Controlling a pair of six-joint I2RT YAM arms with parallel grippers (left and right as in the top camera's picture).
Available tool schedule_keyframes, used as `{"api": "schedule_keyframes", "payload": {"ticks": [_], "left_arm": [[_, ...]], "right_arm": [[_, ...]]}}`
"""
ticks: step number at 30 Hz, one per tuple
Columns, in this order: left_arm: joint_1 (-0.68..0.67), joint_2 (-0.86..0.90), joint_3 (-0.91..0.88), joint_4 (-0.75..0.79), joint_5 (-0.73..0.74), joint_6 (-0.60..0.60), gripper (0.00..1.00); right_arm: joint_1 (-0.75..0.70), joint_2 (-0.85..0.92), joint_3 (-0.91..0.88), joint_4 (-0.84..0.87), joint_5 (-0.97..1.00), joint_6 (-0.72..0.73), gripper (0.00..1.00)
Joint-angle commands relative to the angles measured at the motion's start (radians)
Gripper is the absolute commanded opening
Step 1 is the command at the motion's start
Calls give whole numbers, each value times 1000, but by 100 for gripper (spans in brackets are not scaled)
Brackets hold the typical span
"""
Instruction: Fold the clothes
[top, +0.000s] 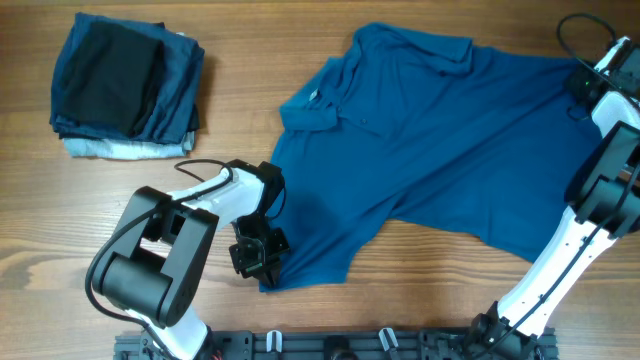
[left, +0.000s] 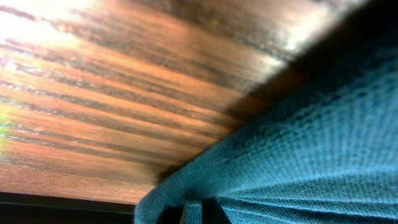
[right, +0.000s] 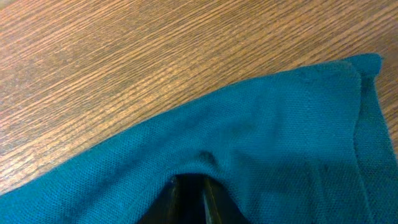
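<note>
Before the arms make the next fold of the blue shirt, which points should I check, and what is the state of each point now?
1. Left tool closed on the lower corner of the blue shirt: ok.
2. Right tool gripping the shirt's far right edge: cannot tell. The cloth puckers at its tips, but the jaws are mostly hidden.
3. Shirt lying flat: not ok. It is creased around the collar, and the upper sleeve is bunched.
4. Front side up: ok. The collar and placket are showing.
5. Stack of folded garments apart from the shirt: ok. It sits at the far left of the table, not touching the shirt.
</note>
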Motion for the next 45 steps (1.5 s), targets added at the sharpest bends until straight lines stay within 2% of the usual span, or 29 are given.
{"api": "schedule_keyframes", "payload": {"ticks": [1, 2, 3, 4, 6, 7, 8, 9, 12, 13, 14, 15, 16, 17, 19, 21, 25, 30, 33, 36, 39, 41, 45], "left_arm": [[-16, 118, -168, -31, -153, -55, 11], [-15, 117, -162, -41, -153, -50, 18], [-15, 113, -148, -57, -153, -48, 26], [-15, 105, -119, -81, -155, -42, 40], [-15, 84, -46, -151, -206, -21, 51], [-15, 66, 26, -220, -274, -16, 54], [-15, 40, 188, -338, -351, 2, 58], [-15, 30, 284, -376, -367, 5, 60], [-15, 14, 618, -338, -370, 61, 62], [-15, 14, 706, -257, -370, 146, 60], [-15, 14, 741, -158, -373, 221, 54], [-13, 14, 745, -47, -380, 267, 47], [-7, 24, 742, 59, -382, 304, 28], [-5, 45, 742, 130, -382, 320, 22], [1, 117, 742, 241, -381, 330, 10], [3, 185, 742, 312, -379, 372, 5], [3, 317, 742, 465, -315, 494, 4], [3, 320, 769, 575, -286, 504, 4], [0, 265, 864, 599, -179, 503, 4], [-14, 268, 906, 780, -140, 503, 4], [-35, 351, 906, 953, -140, 503, 4], [-40, 414, 906, 1056, -140, 503, 4], [-42, 540, 906, 1233, -139, 499, 4]], "right_arm": [[-21, 0, 26, -57, -90, -5, 47], [-21, -60, 37, -69, -121, 20, 74], [-21, -129, 37, -79, -148, 24, 80], [-21, -192, 37, -102, -158, 36, 84], [-21, -298, 37, -178, -156, 45, 84], [-21, -358, 37, -237, -157, 73, 85], [-21, -455, 37, -352, -164, 135, 85], [-21, -495, 37, -428, -177, 170, 85], [-21, -575, 37, -730, -227, 206, 88], [-21, -576, 34, -871, -246, 206, 87], [-21, -576, 16, -939, -245, 200, 82], [-20, -576, -13, -974, -246, 197, 70], [-20, -576, -83, -1007, -245, 189, 34], [-21, -576, -154, -1006, -246, 188, 4], [-21, -576, -336, -976, -246, 188, 4], [-21, -576, -484, -911, -245, 187, 4], [-21, -576, -758, -784, -160, 200, 4], [-21, -635, -781, -807, -168, 199, 4], [-21, -783, -766, -856, -193, 214, 4], [-21, -958, -765, -985, -167, 225, 4], [-21, -1032, -800, -1077, -90, 255, 4], [-21, -1036, -847, -1049, -86, 340, 4], [-22, -1036, -1001, -858, -30, 526, 4]]}}
